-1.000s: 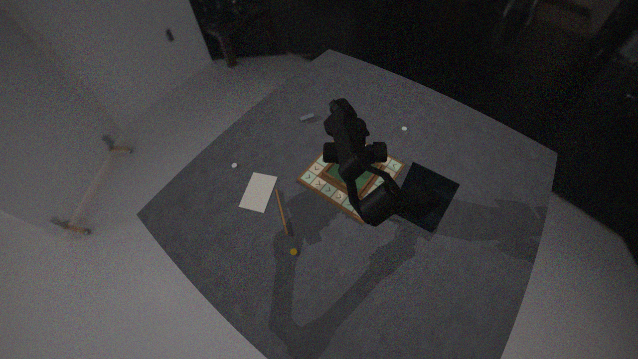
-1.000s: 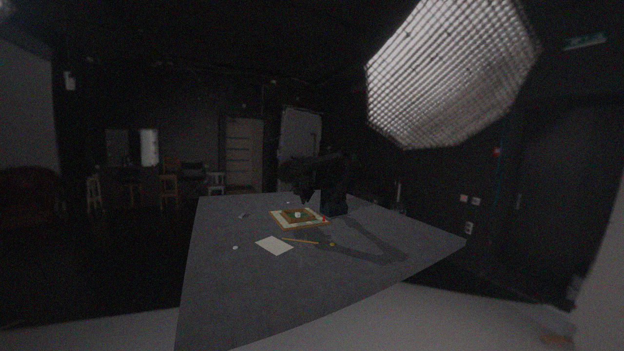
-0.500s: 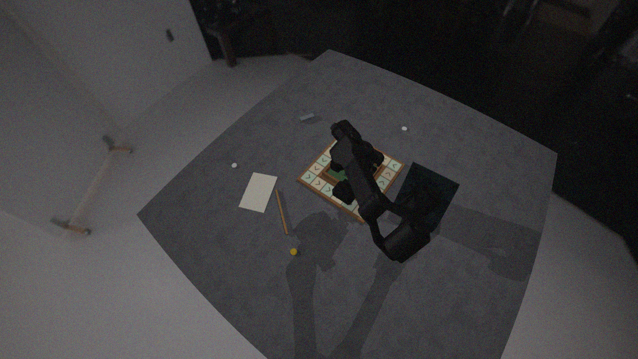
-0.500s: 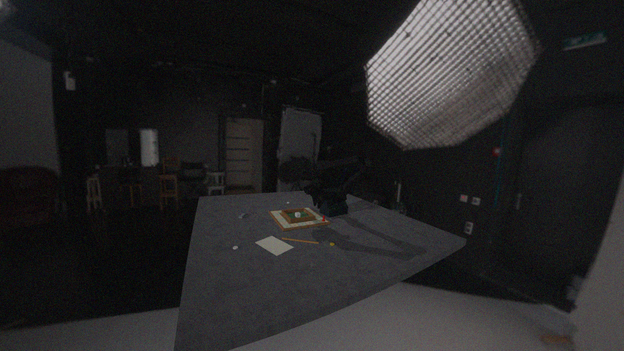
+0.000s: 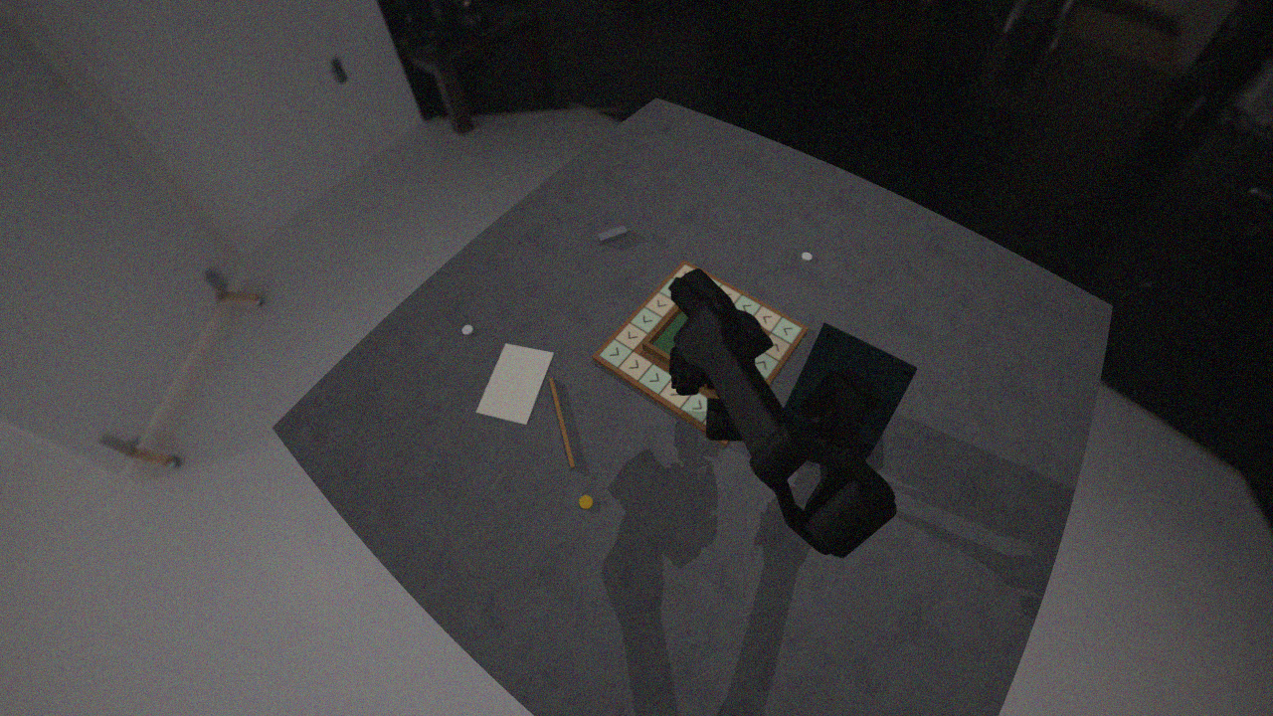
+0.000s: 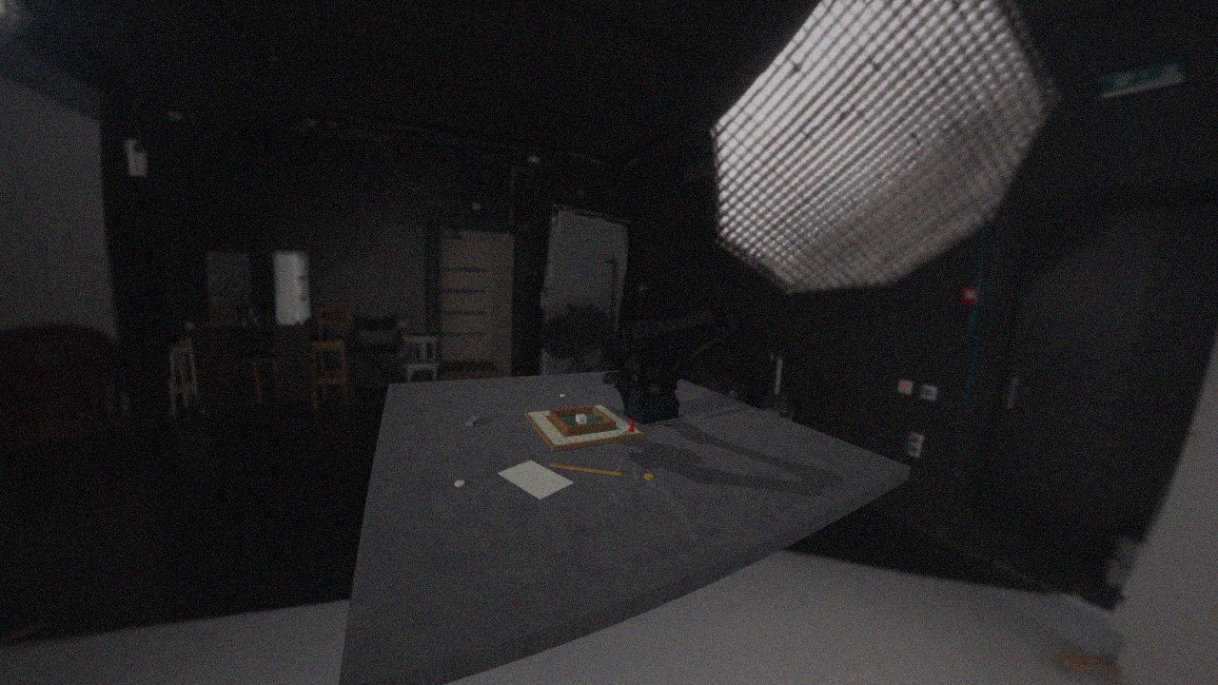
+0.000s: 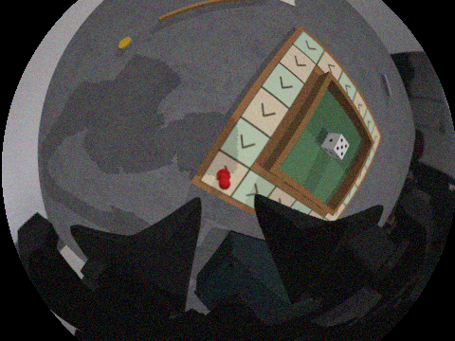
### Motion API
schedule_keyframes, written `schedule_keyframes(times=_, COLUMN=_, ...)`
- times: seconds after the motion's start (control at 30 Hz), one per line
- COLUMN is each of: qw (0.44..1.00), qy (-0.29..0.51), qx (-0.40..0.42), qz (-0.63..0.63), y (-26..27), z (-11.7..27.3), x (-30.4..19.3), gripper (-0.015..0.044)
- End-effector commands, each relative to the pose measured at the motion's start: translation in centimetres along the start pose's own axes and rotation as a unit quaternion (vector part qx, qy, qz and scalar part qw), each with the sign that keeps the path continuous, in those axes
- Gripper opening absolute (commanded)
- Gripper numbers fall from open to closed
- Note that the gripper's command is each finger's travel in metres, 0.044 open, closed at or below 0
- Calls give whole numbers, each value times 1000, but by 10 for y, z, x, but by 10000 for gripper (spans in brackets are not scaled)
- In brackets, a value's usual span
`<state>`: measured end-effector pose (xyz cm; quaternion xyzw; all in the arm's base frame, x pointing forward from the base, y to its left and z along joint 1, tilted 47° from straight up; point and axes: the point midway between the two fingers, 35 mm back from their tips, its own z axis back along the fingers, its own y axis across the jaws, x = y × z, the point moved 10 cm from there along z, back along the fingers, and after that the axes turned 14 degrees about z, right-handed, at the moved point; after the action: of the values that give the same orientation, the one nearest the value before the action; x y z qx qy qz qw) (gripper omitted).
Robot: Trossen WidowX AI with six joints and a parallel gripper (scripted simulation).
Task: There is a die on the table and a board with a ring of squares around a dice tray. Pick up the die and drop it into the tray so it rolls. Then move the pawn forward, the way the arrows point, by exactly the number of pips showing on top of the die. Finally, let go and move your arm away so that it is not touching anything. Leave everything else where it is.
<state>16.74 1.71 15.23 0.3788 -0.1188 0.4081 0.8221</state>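
Observation:
The red pawn [image 7: 224,179] [image 6: 632,427] stands upright on a beige corner square of the board [image 7: 261,105] [image 5: 653,377] [image 6: 544,434]. The arm hides it in the top view. The white die [image 7: 336,145] [image 6: 580,419] lies on the green floor of the tray [image 7: 296,125] [image 5: 647,349]. Five pips show on its top face and one pip on a side face. My gripper [image 7: 227,201] is open and empty. In the wrist view its fingertips are part way apart, above the table, with the pawn just beyond the gap between them. The fingers are not clear in the top and exterior views.
A brown stick [image 5: 561,422], a white sheet [image 5: 515,383] and a yellow disc [image 5: 585,502] [image 7: 125,43] lie off the board. Two white discs [image 5: 466,329] [image 5: 806,256] and a small grey block [image 5: 613,233] lie farther around. The tray's raised walls stand beside the ring squares.

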Motion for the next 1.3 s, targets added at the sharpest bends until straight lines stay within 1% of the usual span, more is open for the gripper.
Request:
schedule_keyframes(times=0.0, qw=1000, qy=-1, qx=2, qz=7, y=0, z=-1, x=-1, gripper=200)
schedule_keyframes(times=0.17, qw=1000, qy=-1, qx=2, qz=7, y=0, z=-15, x=-1, gripper=200)
schedule_keyframes(times=1.17, qw=1000, qy=-2, qx=3, qz=7, y=1, z=-57, x=-1, gripper=200)
schedule_keyframes(times=1.27, qw=1000, qy=-2, qx=3, qz=7, y=1, z=-57, x=-1, gripper=121)
